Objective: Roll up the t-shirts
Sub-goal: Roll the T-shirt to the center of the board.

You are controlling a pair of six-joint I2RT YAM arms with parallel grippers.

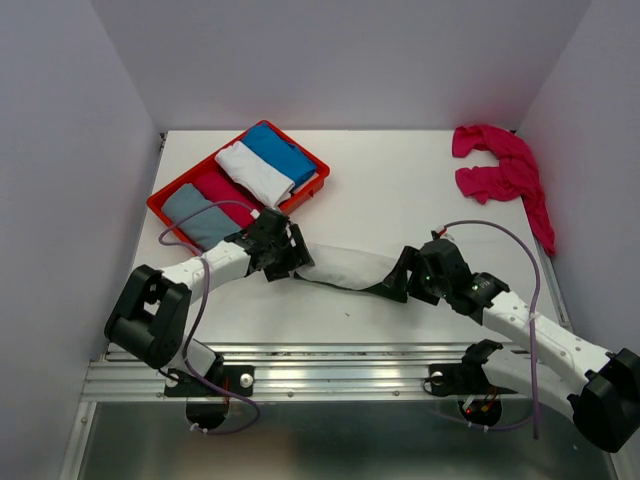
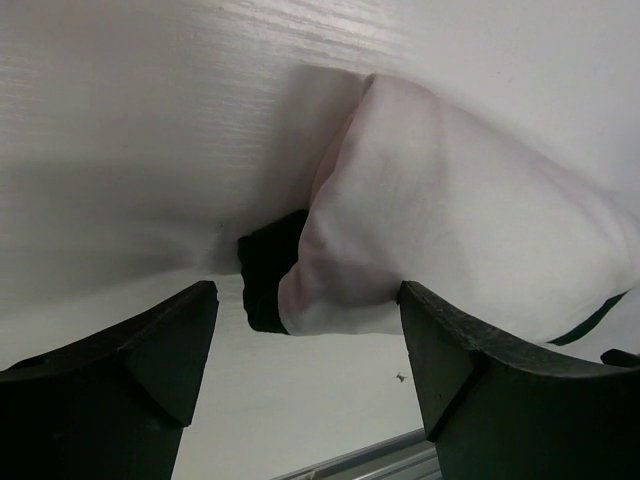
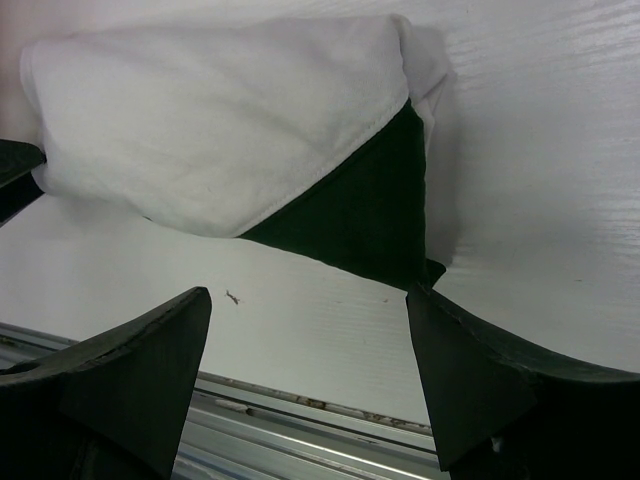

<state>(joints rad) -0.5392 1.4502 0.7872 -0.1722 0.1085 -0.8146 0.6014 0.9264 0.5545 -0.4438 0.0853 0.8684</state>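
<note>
Top external | cream t-shirt (image 1: 345,268) rolled (green end) | pink t-shirt (image 1: 505,170) crumpled

A red plastic tray (image 1: 157,207) sits angled on the white table (image 1: 400,200), far left.

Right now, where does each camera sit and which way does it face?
Top: above and behind the arms, looking down at the table; both arms show.
Left wrist: on the left arm, facing the tee's end past open jaws.
Right wrist: on the right arm, facing the tee's green end past open jaws.
Shared: all show the tee.
</note>
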